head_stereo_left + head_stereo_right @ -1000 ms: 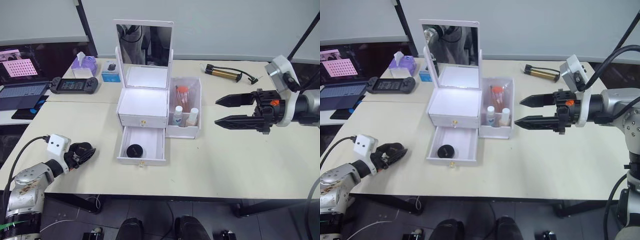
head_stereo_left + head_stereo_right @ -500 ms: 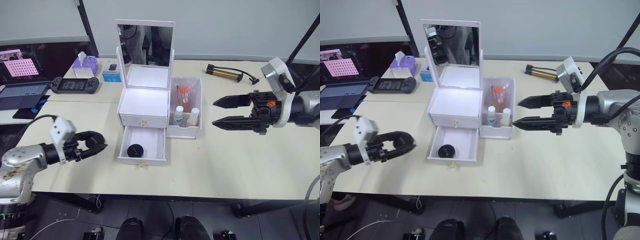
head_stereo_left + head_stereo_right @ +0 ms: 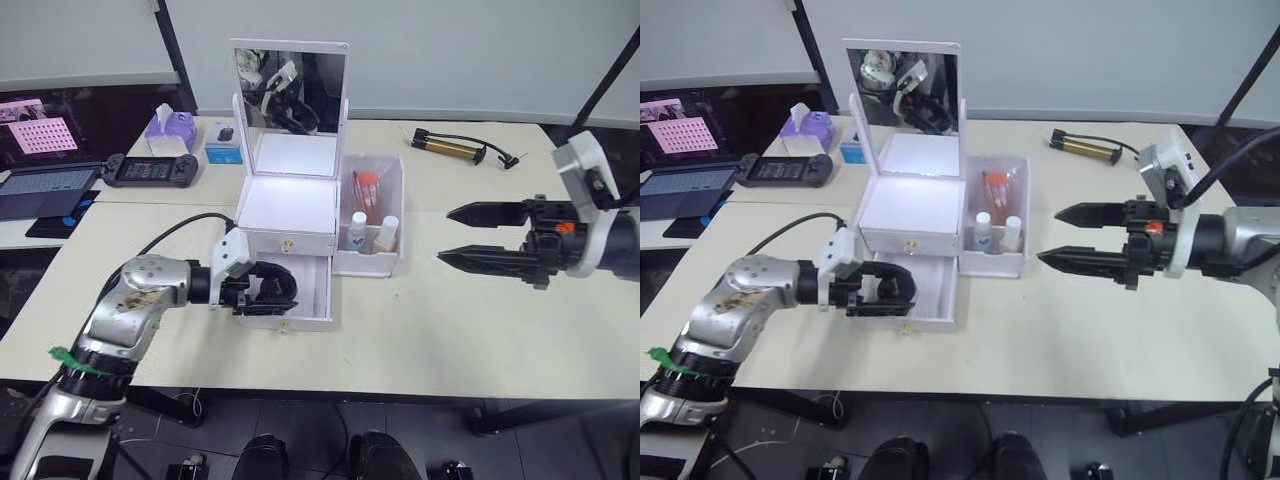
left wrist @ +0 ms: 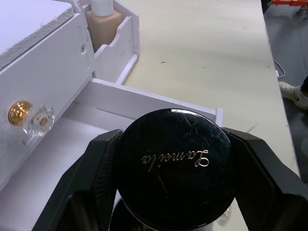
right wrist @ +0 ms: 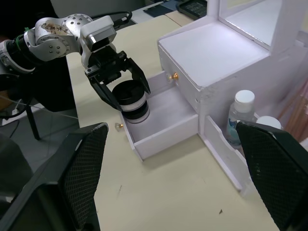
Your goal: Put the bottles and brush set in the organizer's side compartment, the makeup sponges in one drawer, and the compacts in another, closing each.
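Left end effector [image 4: 175,202] gripping a compact [image 4: 175,178], now over the open drawer [image 5: 161,120] (table edge earlier)

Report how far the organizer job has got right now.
Done: both bottles and the brush set stand in the organizer's side compartment, and the upper drawer is shut. In hand: the left hand grips a black compact above the open lower drawer, where another compact already lies. Left: release it and close that drawer. The right hand waits open.
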Robot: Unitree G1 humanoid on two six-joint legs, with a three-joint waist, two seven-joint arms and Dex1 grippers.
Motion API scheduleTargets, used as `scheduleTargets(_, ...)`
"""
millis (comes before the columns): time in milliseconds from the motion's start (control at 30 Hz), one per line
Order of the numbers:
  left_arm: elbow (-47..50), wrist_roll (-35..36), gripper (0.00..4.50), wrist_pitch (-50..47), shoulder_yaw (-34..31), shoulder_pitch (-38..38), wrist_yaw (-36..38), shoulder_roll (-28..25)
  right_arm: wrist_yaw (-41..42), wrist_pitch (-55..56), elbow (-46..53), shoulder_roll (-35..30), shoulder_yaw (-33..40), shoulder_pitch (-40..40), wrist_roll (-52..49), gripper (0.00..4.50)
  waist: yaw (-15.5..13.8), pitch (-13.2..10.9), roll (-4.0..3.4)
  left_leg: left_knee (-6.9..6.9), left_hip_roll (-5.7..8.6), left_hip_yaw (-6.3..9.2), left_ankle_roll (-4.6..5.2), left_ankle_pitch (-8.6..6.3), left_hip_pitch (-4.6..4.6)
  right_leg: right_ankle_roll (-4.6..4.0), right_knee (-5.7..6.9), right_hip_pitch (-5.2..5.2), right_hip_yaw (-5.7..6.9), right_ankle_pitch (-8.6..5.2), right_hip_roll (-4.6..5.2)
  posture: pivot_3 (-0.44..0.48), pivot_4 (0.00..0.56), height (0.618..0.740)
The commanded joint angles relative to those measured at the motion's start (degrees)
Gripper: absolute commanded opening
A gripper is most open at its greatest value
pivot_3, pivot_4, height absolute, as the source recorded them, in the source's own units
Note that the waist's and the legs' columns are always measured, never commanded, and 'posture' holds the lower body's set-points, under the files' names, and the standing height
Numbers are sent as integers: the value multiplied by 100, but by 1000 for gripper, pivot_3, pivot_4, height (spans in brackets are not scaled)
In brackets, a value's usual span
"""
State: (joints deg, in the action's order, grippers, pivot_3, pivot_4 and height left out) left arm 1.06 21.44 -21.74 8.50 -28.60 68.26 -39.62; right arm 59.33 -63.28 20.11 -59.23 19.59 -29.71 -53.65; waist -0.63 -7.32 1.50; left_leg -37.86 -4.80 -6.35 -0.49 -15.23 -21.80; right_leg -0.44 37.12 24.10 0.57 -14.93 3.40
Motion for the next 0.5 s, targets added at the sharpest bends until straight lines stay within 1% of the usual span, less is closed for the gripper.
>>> scheduleTargets(33, -297, -315, 2911, 461, 148, -393, -12, 222, -226, -156, 316, -149, 519, 159, -333, 4500, -7, 0, 0, -1, 0, 0, 0, 0, 0, 1, -1, 0, 0, 0, 0, 0, 150, 701)
scheduleTargets(167, -673, -579, 2911, 694, 334, -561, 45, 423, -465, -259, 508, -238, 813, 421, -574, 4500, -2, 1, 1, -2, 3, 2, 1, 1, -3, 5, -2, -2, -1, 2, 2, 0, 150, 701)
scheduleTargets(500, -1267, -815, 2911, 1019, 451, -806, 186, 819, -865, -346, 708, -427, 1205, 735, -1010, 4500, -10, 1, 2, -3, 4, 6, 2, 2, -6, 9, -2, -2, 0, 2, 2, 0, 150, 701)
